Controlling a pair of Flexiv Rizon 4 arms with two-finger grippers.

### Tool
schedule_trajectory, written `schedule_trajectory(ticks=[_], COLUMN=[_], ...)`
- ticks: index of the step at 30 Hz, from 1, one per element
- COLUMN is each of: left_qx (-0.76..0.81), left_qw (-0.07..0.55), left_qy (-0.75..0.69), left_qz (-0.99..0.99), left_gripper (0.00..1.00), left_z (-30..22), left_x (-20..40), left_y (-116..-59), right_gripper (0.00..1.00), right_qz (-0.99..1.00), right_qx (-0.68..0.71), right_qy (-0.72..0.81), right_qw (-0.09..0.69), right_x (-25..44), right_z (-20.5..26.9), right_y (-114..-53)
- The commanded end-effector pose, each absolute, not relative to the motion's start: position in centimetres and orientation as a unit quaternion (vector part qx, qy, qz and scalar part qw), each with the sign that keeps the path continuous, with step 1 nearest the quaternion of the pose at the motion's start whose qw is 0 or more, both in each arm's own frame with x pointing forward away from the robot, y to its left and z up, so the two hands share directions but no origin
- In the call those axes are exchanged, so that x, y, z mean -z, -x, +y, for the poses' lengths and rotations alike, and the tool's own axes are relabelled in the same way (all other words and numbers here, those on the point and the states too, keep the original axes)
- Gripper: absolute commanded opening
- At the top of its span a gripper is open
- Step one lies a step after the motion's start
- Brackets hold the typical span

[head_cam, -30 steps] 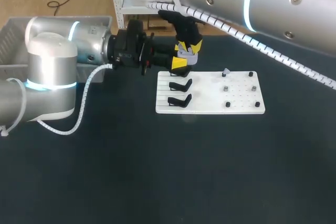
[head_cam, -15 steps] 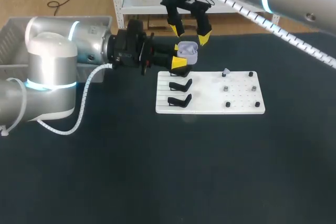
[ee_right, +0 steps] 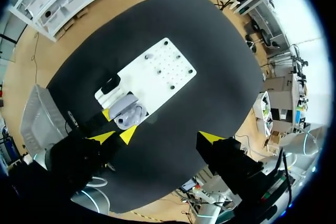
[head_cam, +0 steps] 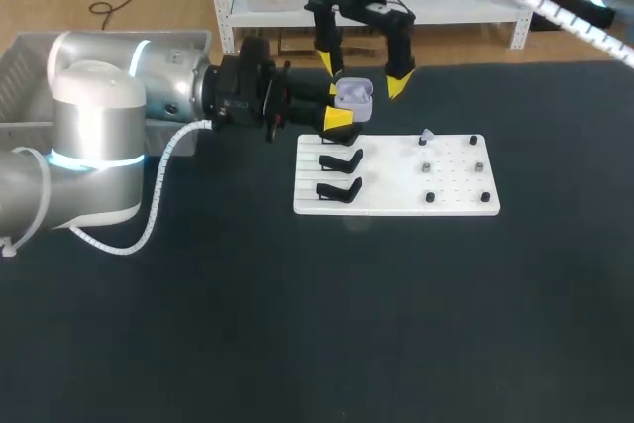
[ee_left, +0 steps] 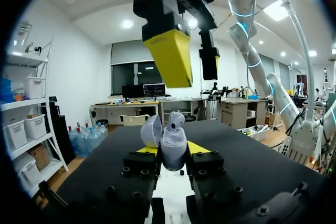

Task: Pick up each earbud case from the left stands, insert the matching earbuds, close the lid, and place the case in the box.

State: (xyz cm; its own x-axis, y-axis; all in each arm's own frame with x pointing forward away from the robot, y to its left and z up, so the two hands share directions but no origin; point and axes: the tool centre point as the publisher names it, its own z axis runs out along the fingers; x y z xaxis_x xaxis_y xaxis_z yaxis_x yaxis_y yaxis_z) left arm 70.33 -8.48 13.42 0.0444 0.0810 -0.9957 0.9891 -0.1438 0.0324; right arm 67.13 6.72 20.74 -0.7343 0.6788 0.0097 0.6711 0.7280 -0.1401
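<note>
Landmark: white board, lying flat on the table; every place below is given from it.
Earbud case: the earbud case is in the air over the board's far left corner. Its lid is swung open and its mouth faces up, so it can be loaded from above.
Case contents: a rounded piece stands in the case body. It is probably a seated earbud, but the wrist view is too cramped to be sure.
Left gripper: the left gripper comes in level from the board's left. Its fingers pinch the case body from both sides and leave the lid free.
Right gripper: the right gripper hangs above the case, past the board's far edge. Its fingers are spread wide and carry nothing.
Stands: two black stands on the board's left half are bare.
Pegs: small grey pieces sit among the pegs on the board's right half.
Box: the grey box is well off the board's left side, beyond the left arm.
Step, as I judge it: filling is under way; the lid is not yet closed.
</note>
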Motion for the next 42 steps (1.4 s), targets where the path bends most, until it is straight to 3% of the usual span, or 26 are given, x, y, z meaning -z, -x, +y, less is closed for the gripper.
schedule_trajectory(ticks=[1, 24, 42], left_qx=[0.503, 0.503, 0.503], left_qw=[0.451, 0.451, 0.451], left_qy=[-0.564, -0.564, -0.564], left_qz=[0.474, 0.474, 0.474], left_gripper=[0.00, 0.00, 0.00], left_z=[-8.5, -8.5, -8.5], left_x=[-13.4, -13.4, -13.4], left_y=[-70.3, -70.3, -70.3], right_gripper=[1.00, 0.94, 0.96], right_qz=[-0.932, -0.922, -0.922], right_qx=[-0.024, -0.049, -0.044], right_qy=[0.362, 0.382, 0.384], right_qw=[0.019, 0.041, 0.036], right_x=[-20.0, -17.3, -17.6], right_z=[6.6, 5.5, 5.1], right_y=[-66.5, -65.9, -65.9])
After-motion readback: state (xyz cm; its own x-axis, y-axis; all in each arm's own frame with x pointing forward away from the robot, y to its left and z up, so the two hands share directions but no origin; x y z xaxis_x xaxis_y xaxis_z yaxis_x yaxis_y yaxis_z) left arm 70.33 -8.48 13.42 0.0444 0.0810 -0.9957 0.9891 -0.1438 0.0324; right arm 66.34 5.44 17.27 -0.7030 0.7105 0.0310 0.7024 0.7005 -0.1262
